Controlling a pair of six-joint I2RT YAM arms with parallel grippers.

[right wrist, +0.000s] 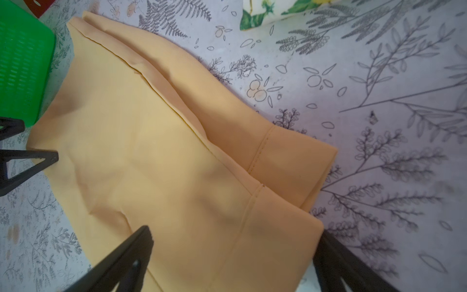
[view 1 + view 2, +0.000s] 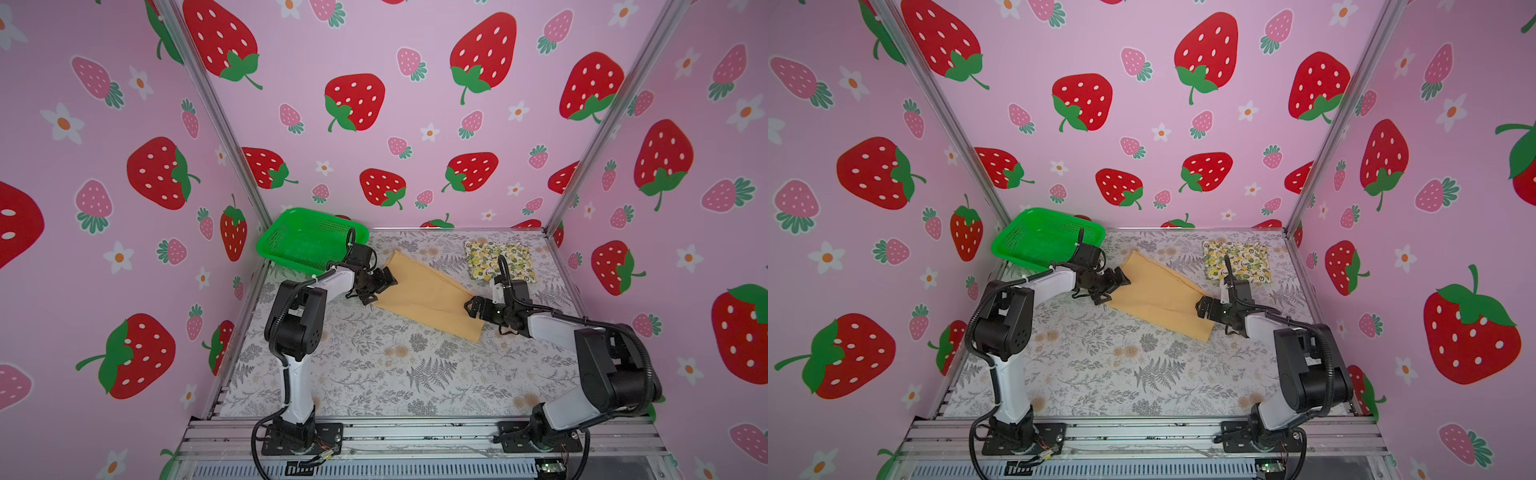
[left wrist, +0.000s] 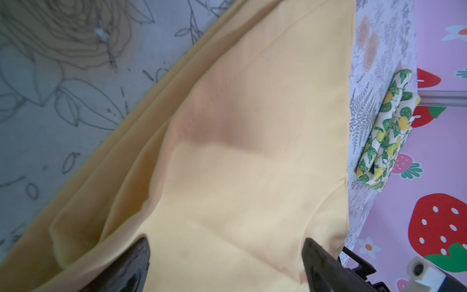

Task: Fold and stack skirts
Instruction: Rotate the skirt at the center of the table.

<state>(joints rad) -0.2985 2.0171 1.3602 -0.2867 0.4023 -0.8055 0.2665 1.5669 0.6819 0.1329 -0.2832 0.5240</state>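
Two units, left end effector (image 2: 380, 288) and right end effector (image 2: 472, 311), stand jaws apart at opposite ends of the mustard skirt (image 2: 428, 297) folded between them. Cloth judged light, limp: pinch layered corners. The lemon skirt (image 2: 500, 259) lies beyond the right unit.

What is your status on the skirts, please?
Left gripper and right gripper open, one at each end of the mustard skirt. It lies folded, diagonal; lemon-print skirt folded, far-right corner. Green mesh basket far left, off the cloth.
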